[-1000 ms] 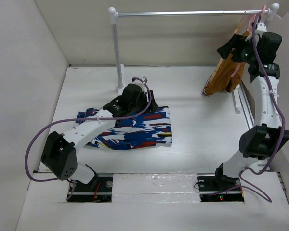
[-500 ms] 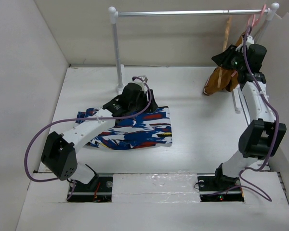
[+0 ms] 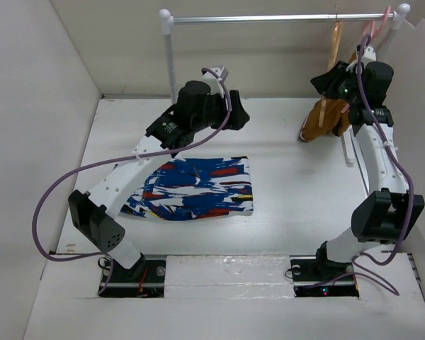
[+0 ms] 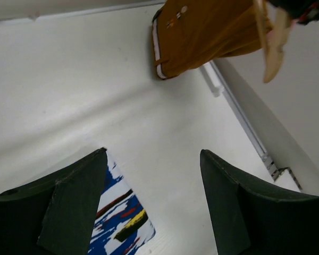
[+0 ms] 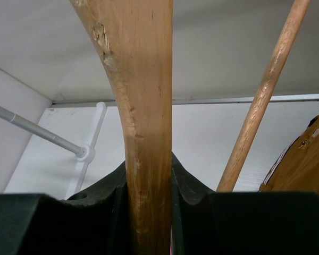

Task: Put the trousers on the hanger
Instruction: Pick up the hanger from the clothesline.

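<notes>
Right gripper point(image 5: 149, 183) clamps the hanger point(image 5: 143, 79), upper right, hung on the rail point(image 3: 269, 20); an angled pull may snag it. Left gripper point(image 4: 154, 196) wide, empty, apart from the trousers point(image 3: 198, 185).

My left gripper point(image 4: 151, 155) has lifted off the trousers point(image 3: 198, 188) and swung back toward the rail point(image 3: 269, 19), jaws wider. My right gripper point(image 5: 149, 178) has clamped the hanger point(image 5: 148, 95).

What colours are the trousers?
The trousers are blue with white, red and black streaks; top view shows best.
</notes>
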